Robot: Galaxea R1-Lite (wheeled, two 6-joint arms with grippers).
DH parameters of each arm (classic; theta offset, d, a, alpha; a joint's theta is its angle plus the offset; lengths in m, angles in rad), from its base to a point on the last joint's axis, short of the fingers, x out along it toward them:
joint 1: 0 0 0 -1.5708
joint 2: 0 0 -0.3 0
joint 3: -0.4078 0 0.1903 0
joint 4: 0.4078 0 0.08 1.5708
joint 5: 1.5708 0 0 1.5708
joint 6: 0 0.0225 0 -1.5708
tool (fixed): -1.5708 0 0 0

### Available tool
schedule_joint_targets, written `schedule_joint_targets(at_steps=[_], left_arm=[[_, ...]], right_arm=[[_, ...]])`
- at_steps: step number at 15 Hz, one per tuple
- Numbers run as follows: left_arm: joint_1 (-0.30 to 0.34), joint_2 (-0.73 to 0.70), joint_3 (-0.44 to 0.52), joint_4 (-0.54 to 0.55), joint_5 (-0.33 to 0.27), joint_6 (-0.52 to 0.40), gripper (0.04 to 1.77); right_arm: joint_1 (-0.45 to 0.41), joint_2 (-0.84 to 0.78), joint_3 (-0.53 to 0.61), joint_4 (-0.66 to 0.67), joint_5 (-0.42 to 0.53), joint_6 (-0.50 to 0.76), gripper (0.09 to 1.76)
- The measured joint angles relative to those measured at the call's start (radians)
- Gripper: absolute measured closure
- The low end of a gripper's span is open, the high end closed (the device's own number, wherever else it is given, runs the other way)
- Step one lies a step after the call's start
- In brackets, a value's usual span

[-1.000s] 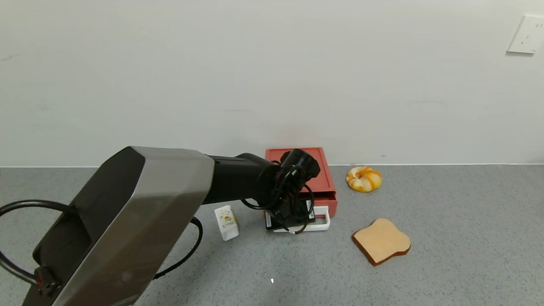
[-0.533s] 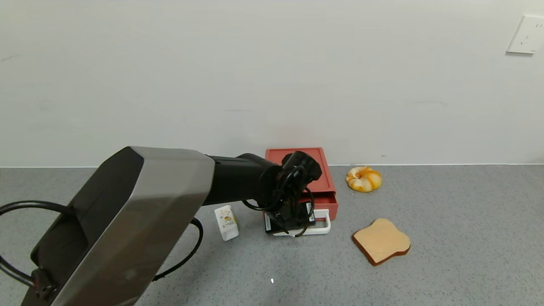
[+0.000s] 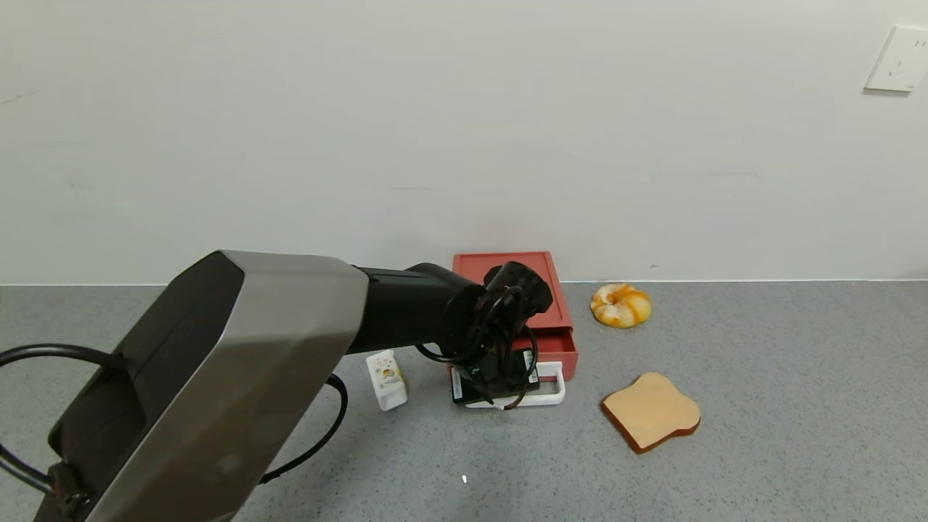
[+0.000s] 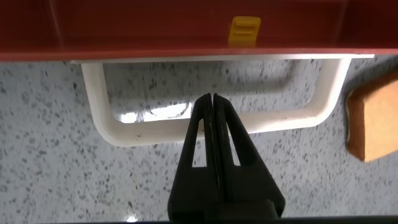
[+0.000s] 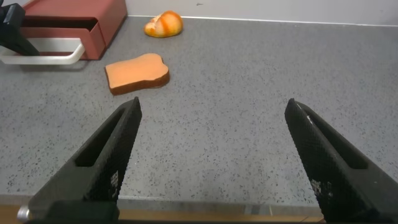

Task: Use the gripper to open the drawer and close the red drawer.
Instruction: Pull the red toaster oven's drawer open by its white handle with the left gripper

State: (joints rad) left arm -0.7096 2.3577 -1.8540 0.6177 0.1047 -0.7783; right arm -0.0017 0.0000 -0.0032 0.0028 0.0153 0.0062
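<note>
The brick-red drawer box [image 3: 552, 290] stands against the wall, with its tray pulled out a little toward the front. Its white loop handle [image 3: 557, 386] sticks out from the tray front, above the counter. My left gripper [image 3: 500, 380] hangs over the handle's middle. In the left wrist view the gripper [image 4: 211, 98] is shut, fingers pressed together, and its tip reaches past the handle's [image 4: 149, 132] near bar into the loop. The red tray front [image 4: 155, 31] lies just beyond. My right gripper [image 5: 214, 104] is open and empty, low over the counter's front edge, far from the drawer [image 5: 93, 18].
A small white carton [image 3: 386, 378] stands just left of the drawer. A toast slice [image 3: 651, 410] lies front right of it, and a bun [image 3: 620, 304] lies to its right near the wall. A wall socket [image 3: 896, 59] is at the upper right.
My left gripper has moved slightly toward the front. The white handle and the red tray front have slid out with it by a small amount.
</note>
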Motion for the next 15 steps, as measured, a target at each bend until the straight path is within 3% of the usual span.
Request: schedule_joint_targets(at_steps=[15], left_arm=[[-0.038, 0.001, 0.000, 0.056, 0.002, -0.026, 1.70]], right_arm=[[0.000, 0.000, 0.000, 0.000, 0.000, 0.000, 0.15]])
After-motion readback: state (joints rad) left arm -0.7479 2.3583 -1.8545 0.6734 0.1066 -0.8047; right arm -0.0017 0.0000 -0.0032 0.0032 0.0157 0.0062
